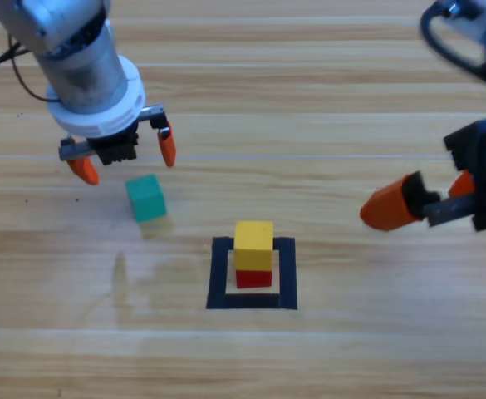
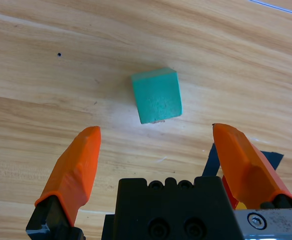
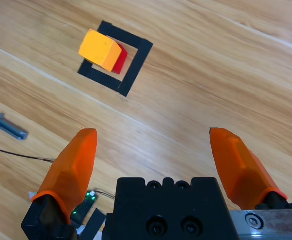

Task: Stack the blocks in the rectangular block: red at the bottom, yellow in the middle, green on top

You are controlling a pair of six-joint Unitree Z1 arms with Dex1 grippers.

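The yellow cube (image 1: 253, 240) sits on top of the red cube (image 1: 254, 278) inside the black tape rectangle (image 1: 220, 274); the right wrist view shows the same stack, yellow (image 3: 100, 49) over red (image 3: 119, 60), in the rectangle (image 3: 134, 70). The teal-green cube (image 1: 146, 197) lies on the table left of the rectangle. My left gripper (image 1: 126, 158) hovers open just behind it, and in the left wrist view the green cube (image 2: 156, 95) lies ahead of that gripper (image 2: 158, 150), beyond its fingertips. My right gripper (image 1: 417, 202) waits open at the right edge, holding nothing.
A dark cable (image 1: 10, 71) runs across the table's top left corner. In the right wrist view a grey metal bar (image 3: 5, 125) and a thin wire (image 3: 16, 152) lie at the left.
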